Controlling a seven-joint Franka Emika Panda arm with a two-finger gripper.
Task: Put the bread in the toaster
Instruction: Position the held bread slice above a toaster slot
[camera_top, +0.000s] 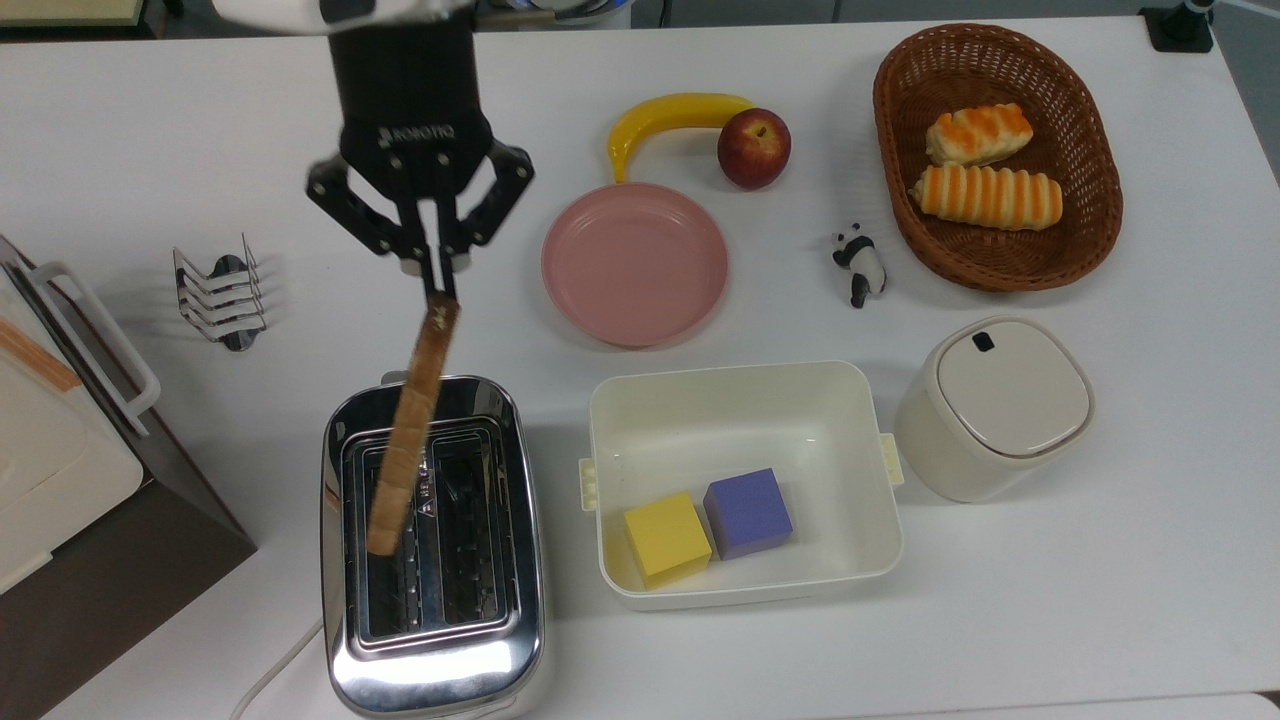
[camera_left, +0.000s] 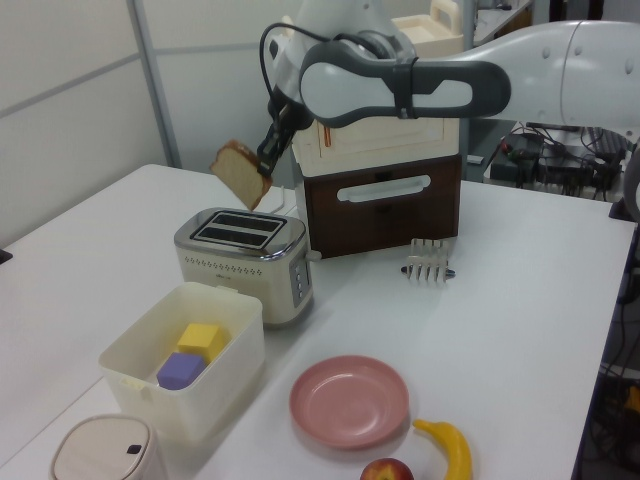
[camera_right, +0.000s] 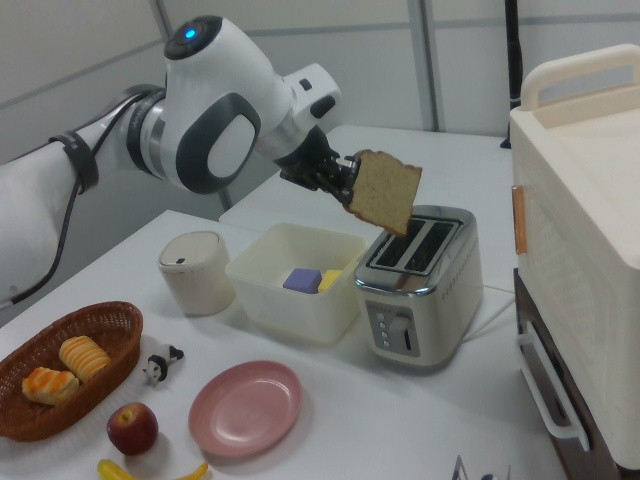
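fingers (camera_top: 443, 283) pinching bread (camera_top: 411, 428) by one edge, so slice hangs free, edge-on, tilted in top view. makes sense, thin side has to go into slot. bread up in air above toaster (camera_top: 432, 545), over slot on top view's left, not in yet. toaster sits slots-up on tabletop (camera_top: 1050, 600), white bin (camera_top: 742, 580) just beside. guessing needs straightening before drop.

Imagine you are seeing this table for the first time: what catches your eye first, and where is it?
The gripper is shut on the bread, which hangs tilted in the air above the toaster near the top view's lower left. Next comes the pink plate at mid-table, with the banana and the apple just beyond it.
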